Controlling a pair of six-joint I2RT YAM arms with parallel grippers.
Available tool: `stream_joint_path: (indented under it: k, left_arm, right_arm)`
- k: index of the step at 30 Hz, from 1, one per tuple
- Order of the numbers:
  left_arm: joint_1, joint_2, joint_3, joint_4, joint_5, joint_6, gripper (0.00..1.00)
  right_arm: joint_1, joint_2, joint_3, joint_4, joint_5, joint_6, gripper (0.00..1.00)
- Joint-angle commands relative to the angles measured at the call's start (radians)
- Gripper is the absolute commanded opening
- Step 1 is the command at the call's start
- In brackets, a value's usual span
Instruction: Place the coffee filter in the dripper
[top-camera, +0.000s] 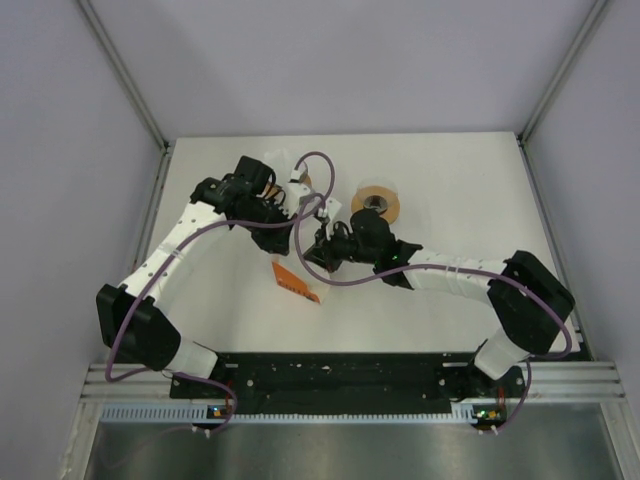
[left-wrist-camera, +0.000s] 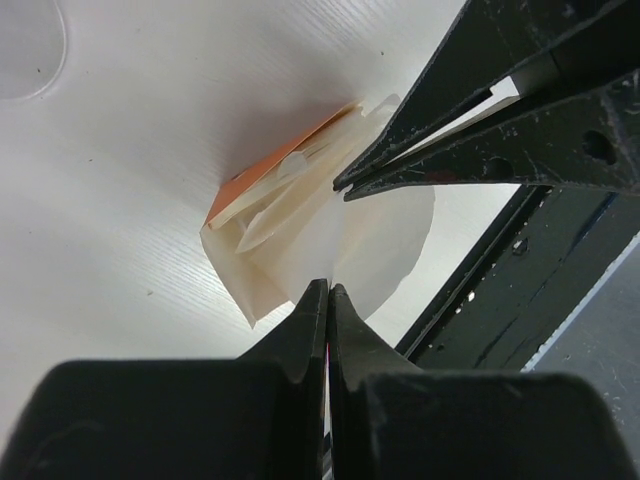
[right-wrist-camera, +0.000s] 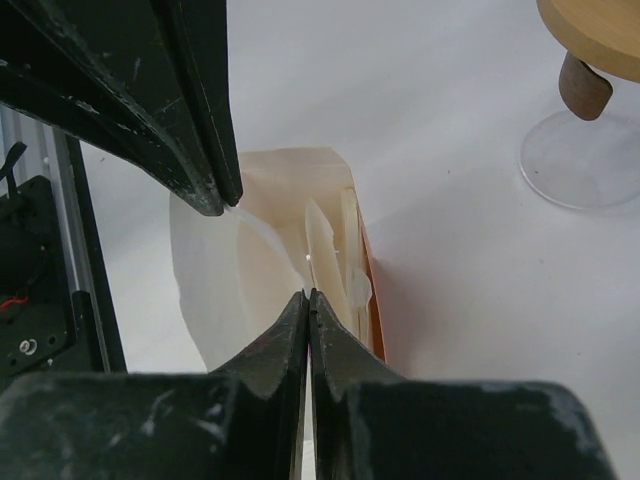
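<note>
Since both pairs of jaws are pressed flat together on paper, the coffee filter (left-wrist-camera: 385, 250) is judged to be pinched from two sides. The left gripper (left-wrist-camera: 328, 298) is closed on one rim of the sheet and the right gripper (right-wrist-camera: 307, 300) on the opposite rim, with the tips facing each other and the pale paper spanned between them. Just beyond the left gripper's tips, behind the filter, a pack of filters with an orange backing (left-wrist-camera: 262, 178) is seen, some of its sheets fanned loose. Whether the right gripper has caught one sheet only or a second along with it cannot be told. The dripper (right-wrist-camera: 598, 28), a wooden collar over a glass base (right-wrist-camera: 575, 160), stands ahead and to the right of the right gripper. It is well apart from the paper, on the white table (left-wrist-camera: 110, 200).

The filter is judged to be very light, thin and limp, with no stiffness beyond its own folds. It is best taken at the rim with a flat pinch, since the middle of the sheet would only buckle. Tearing is to be expected if the two grips are drawn hard apart. So light a sheet is also likely to cling to its neighbours and to fold over while carried. One grip on the rim should be enough for carrying.
</note>
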Motion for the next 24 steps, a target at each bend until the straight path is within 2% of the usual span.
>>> stream_joint_path:
  k: [1, 3, 12, 16, 24]
  left_arm:
    - [-0.009, -0.030, 0.030, -0.008, 0.028, 0.008, 0.00]
    - [-0.009, -0.030, 0.035, -0.003, 0.023, 0.002, 0.03]
    - [-0.007, -0.020, 0.084, -0.012, 0.022, -0.019, 0.35]
    - [-0.006, -0.015, 0.101, -0.011, 0.025, -0.032, 0.44]
    - [0.012, -0.029, 0.199, -0.051, 0.057, -0.053, 0.65]
  right_arm:
    - [0.006, -0.032, 0.035, 0.015, -0.023, 0.001, 0.00]
    - [0.006, -0.053, 0.010, 0.013, -0.022, -0.001, 0.00]
    - [0.005, -0.147, -0.047, 0.009, -0.008, 0.024, 0.00]
    - [0.005, -0.170, -0.048, -0.007, -0.002, 0.030, 0.00]
    - [0.005, -0.231, 0.022, -0.163, 0.081, 0.030, 0.00]
